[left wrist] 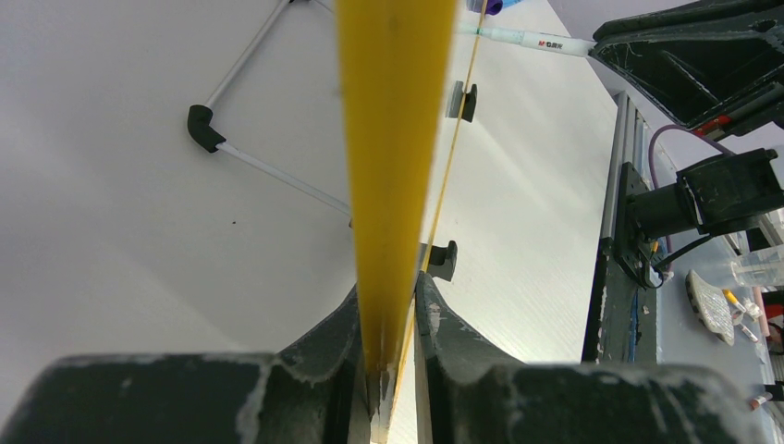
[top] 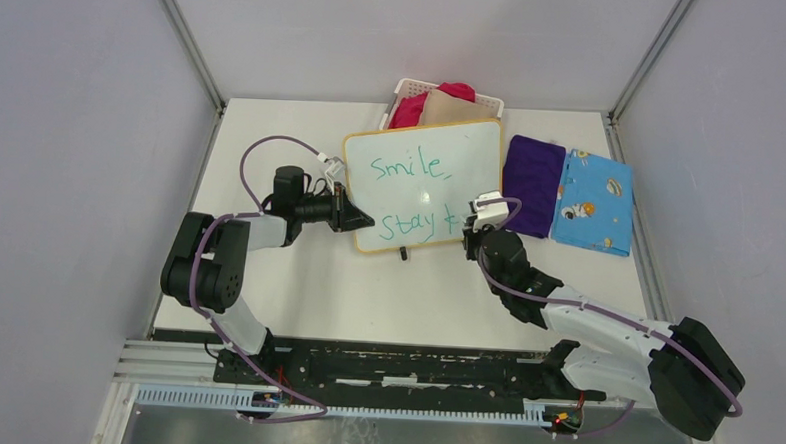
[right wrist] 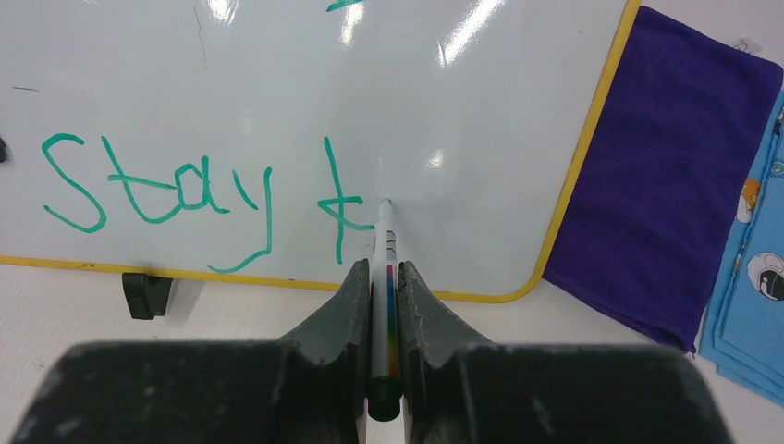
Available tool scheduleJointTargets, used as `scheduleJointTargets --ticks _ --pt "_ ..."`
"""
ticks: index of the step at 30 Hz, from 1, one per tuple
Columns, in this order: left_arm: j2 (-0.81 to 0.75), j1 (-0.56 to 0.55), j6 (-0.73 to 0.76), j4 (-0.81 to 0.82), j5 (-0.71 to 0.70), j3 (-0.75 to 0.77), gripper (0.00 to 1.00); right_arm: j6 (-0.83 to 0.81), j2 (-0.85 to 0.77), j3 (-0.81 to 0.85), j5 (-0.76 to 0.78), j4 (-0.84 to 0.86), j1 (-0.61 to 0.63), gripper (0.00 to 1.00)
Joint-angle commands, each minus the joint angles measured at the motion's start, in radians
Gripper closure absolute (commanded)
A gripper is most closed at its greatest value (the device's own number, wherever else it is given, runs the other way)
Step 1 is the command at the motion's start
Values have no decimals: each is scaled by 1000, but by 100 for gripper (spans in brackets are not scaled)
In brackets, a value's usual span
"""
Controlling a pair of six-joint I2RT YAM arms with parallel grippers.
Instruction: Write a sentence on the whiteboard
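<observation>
right gripper (right wrist: 381,270): narrow, pinched on a marker (right wrist: 383,231). Tip touches the board just right of "stay".
left gripper (left wrist: 388,294): narrow, clamped on the yellow frame (left wrist: 393,139) at the board's left edge, steadying it.
whiteboard (top: 472,150): mid-table, between the two grippers. It sits propped up, not flat.
sentence (top: 408,169): green, two lines. Top line "Smile," looks done. Bottom line reads "stay" plus a stem and a cross stroke.
step: my read is second line, first letter of the last word, pen down.
next move: probably finish that letter, then shift right for the rest. Not much white left before the right frame, so the letters need to be tight. Tip pressure light and even, left clamp must not slip.
behind: purple cloth (top: 531,183) just right of the board, blue patterned cloth (top: 595,201) beside it. White basket (top: 410,88) holding fabric at the board's far edge.
</observation>
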Motion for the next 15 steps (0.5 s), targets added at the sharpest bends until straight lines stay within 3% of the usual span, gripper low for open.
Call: scheduleJointTargets --ticks 1,15 --pt "49 -23 58 -149 -103 -8 98 26 -8 -8 -2 19 -4 100" --pt "47 -24 58 -151 -103 -8 98 46 -74 -21 -26 -11 -4 100"
